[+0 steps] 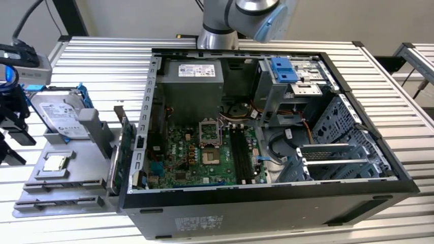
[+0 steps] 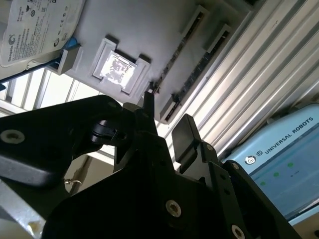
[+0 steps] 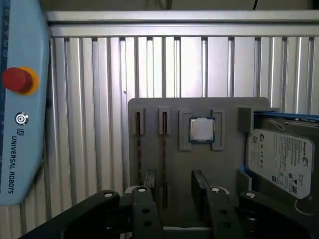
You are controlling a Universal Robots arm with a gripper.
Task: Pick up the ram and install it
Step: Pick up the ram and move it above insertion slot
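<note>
Worktop (image 1: 101, 56): slatted aluminium. Computer case (image 1: 271, 213): open, centre of exterior view. Grey tray (image 3: 227, 159): lower centre, first wrist view. Gripper (image 3: 174, 186): parted moderately, holding nothing. Ram (image 3: 164, 154): edge-on, slotted in tray.

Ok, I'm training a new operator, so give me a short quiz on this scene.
1. True or false: the tool is shut on a ram stick.
2. On the tray, what sits between the hard drive and the two long slots? A fan; B processor chip; C screwdriver.
3. The tray stands toward the exterior view's ___ of the computer case.
Key: 1 false, it is open and empty; 2 B; 3 left.
</note>
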